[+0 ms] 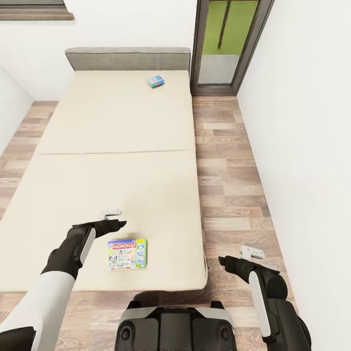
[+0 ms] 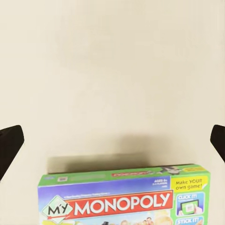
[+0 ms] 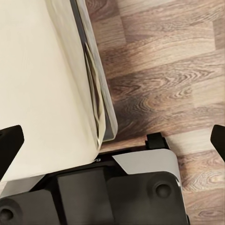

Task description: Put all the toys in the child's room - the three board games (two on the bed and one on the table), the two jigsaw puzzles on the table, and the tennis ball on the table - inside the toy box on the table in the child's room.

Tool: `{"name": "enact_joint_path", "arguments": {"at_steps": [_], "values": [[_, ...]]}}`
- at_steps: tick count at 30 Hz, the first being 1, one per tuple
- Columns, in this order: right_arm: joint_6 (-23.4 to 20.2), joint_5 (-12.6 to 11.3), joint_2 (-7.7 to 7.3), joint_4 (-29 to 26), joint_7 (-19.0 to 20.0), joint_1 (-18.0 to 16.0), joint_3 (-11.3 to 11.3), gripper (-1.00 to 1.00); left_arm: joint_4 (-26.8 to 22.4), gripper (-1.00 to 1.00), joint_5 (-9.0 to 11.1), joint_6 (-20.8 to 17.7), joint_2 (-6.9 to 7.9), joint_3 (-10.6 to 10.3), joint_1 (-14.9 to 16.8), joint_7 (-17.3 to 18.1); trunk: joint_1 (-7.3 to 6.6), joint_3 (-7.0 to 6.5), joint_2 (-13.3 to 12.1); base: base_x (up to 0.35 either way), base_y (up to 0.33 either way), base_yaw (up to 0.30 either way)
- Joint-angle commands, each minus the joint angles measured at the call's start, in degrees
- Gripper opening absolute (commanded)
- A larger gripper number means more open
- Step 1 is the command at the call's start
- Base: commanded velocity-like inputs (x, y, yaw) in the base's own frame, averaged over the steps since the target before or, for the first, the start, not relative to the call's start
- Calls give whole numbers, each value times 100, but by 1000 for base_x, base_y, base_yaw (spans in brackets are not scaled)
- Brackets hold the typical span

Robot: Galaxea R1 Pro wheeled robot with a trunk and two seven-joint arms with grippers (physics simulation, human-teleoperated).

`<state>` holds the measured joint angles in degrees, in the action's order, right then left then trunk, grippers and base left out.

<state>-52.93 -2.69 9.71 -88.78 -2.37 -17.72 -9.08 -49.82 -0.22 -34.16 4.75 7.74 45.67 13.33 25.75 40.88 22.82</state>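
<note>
Facing bed from foot end; beige mattress, low grey headboard at far end, wood plank floor along right side, dark-framed window beyond. Green-edged Monopoly board game flat on mattress nr foot edge, cover up; in left wrist view cut off by frame, upper part w/ title visible only. Blue board game far up nr headboard, right side of mattress; too small to read print. Left gripper over mattress just beyond Monopoly box, not touching; fingers apart, dark fingertips at both frame edges w/ nothing between. Right gripper over floor, right of bed corner, well apart from both games; also spread wide, tips at frame edges, empty. Robot base under right wrist cam, up against bed corner, partly cut off.
</note>
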Motion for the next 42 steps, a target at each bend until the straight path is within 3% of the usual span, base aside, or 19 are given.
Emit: {"name": "enact_joint_path", "arguments": {"at_steps": [1, 31, 42], "values": [[-25, -30, 4, -3, -25, -3, -6, 100, -7, 100, -3, -31, 0, 15, 3, 29, 3, 16, 9, 0, 0, 0], [-19, -38, -9, 62, -26, -11, -49, 100, -1, 100, -6, 138, -1, -1, 4, 36, 3, 294, 9, 0, 0, 0], [29, -91, -296, 86, -3, 12, -374, 100, -1, 100, 1, 145, -1, -2, 4, 38, 3, 396, 9, 0, 0, 0]]}}
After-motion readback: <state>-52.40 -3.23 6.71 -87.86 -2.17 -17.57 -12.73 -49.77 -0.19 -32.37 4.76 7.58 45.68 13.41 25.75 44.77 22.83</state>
